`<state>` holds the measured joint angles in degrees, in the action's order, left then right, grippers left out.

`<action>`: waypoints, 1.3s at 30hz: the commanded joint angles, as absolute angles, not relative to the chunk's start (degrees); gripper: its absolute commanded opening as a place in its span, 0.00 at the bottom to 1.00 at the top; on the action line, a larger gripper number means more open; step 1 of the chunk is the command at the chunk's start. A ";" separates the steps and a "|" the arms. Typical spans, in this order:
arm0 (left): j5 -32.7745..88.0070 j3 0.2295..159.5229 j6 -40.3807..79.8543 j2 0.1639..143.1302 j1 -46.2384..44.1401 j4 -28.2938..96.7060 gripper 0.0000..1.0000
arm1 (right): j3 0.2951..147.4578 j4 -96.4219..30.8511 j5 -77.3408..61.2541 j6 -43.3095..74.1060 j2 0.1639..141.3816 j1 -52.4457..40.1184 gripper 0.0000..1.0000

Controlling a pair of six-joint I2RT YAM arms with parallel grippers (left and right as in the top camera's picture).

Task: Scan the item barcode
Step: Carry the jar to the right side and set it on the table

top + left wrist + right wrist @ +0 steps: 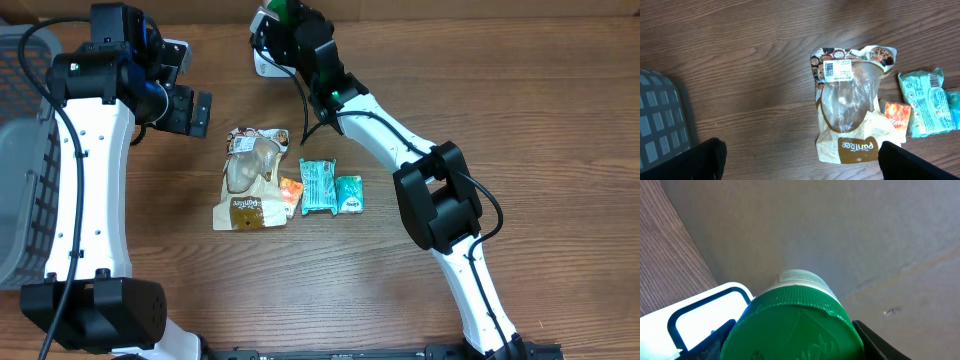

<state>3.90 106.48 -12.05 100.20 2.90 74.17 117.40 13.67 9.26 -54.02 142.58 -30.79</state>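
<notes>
right pincer (795, 342): part-open, clamped round green-capped bottle (790, 320), just beside white scanner (695, 312)
left pincer (190, 108): wide open, empty, over tabletop (560, 120)

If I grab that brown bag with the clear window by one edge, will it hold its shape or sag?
Likely floppy: the brown bag lies flat and crinkled, so it would probably sag. It looks nearly empty through its clear window, so probably light. The glossy film may slip.
</notes>
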 commanded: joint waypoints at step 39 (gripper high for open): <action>4.49 106.98 -12.69 100.40 2.98 74.30 1.00 | 117.75 -34.85 3.01 -4.16 110.98 -28.12 0.38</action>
<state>3.95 106.48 -12.05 100.20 2.90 74.19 116.71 -29.58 5.52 -20.27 120.22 -29.80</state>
